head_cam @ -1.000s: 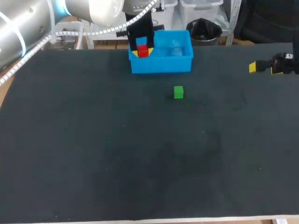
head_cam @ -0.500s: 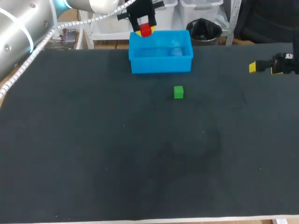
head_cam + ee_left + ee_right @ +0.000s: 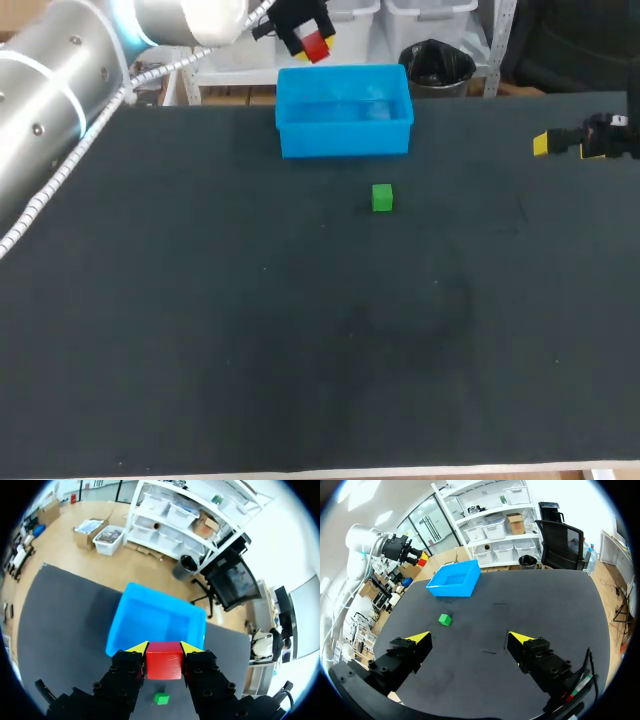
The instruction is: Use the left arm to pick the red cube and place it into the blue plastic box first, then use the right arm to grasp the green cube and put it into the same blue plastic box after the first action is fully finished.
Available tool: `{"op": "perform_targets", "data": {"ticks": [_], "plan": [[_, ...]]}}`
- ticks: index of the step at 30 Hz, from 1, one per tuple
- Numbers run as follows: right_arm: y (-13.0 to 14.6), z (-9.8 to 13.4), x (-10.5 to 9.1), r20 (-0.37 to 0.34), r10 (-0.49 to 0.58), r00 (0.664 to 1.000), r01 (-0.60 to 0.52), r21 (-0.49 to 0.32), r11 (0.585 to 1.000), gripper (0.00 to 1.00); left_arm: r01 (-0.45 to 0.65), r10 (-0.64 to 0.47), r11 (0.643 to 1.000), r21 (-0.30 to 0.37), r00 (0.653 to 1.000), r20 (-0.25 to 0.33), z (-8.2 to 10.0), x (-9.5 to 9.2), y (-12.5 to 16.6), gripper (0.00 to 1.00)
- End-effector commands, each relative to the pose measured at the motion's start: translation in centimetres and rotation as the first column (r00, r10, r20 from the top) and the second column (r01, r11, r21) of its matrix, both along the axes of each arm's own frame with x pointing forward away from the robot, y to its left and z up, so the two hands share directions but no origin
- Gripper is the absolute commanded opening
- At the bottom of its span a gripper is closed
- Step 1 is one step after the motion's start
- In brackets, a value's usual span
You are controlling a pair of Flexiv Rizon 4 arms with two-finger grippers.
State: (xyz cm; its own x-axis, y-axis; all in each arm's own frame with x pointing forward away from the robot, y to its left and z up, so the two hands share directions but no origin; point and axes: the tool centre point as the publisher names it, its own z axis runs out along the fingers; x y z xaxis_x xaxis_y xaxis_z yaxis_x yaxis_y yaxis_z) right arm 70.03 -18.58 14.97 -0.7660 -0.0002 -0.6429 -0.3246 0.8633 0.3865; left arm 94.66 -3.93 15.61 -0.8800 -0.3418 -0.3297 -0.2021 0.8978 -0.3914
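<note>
Holding the red cube (image 3: 316, 46) in my left claw (image 3: 311, 42), which is clenching it from two opposite sides. Claw and cube are hanging in the air at about 11 o'clock from the blue plastic box (image 3: 345, 139), just past its far rim and not inside it. In the left wrist view the open box is lying ahead of and below the claw, with nothing showing in it.

Box is sitting at 12 o'clock on the dark tabletop (image 3: 300, 330), close to the far edge.

Green cube (image 3: 382, 197) is resting flat on the tabletop at roughly 5 o'clock from the box, near it but not touching.

My right claw (image 3: 562, 145) is hovering at about 2 o'clock over the tabletop, near the right edge, well apart from both box and green cube. It is standing released, fingers spread wide, nothing between them; the right wrist view is showing only bare tabletop in the gap.
</note>
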Motion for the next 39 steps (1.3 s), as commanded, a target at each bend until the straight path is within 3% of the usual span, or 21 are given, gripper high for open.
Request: {"op": "perform_targets", "data": {"ticks": [1,6,20,21,22,23,24,25,39], "plan": [[0.0,0.0,0.0,0.000,0.000,1.000,0.000,-0.001,1.000,1.00,0.003,-0.003,1.000,-0.027,1.000,-0.008,-1.0,2.0,0.3,0.00],[0.0,0.0,0.0,0.000,0.000,1.000,0.000,-0.001,1.000,1.00,-0.013,0.013,0.998,-0.063,1.000,-0.004,-1.9,3.2,0.5,0.00],[0.0,0.0,0.0,0.000,0.000,1.000,0.000,-0.001,1.000,1.00,-0.054,0.052,0.997,-0.051,0.998,-0.046,-5.1,5.6,0.4,0.00],[0.0,0.0,0.0,0.000,0.000,1.000,0.000,-0.001,1.000,1.00,-0.059,0.057,0.997,-0.049,0.997,-0.048,-5.2,5.6,0.4,0.07],[0.0,0.0,0.0,0.000,0.000,1.000,0.000,-0.001,1.000,1.00,-0.062,0.059,0.997,-0.051,0.997,-0.051,-5.2,5.7,0.5,0.31],[0.0,0.0,0.0,0.000,0.000,1.000,0.000,-0.001,1.000,1.00,-0.063,0.060,0.997,-0.052,0.997,-0.052,-5.2,5.7,0.5,0.41],[0.0,0.0,0.0,0.000,0.000,1.000,0.000,-0.001,1.000,1.00,-0.067,0.065,0.996,-0.050,0.996,-0.055,-5.3,5.8,0.5,0.95],[0.0,0.0,0.0,0.000,0.000,1.000,0.000,-0.001,1.000,1.00,-0.068,0.065,0.996,-0.050,0.996,-0.056,-5.3,5.8,0.5,1.00],[0.0,0.0,0.0,0.000,0.000,1.000,0.000,-0.001,1.000,1.00,-0.063,0.062,0.997,-0.052,0.998,-0.029,-3.9,4.0,1.6,1.00]]}}
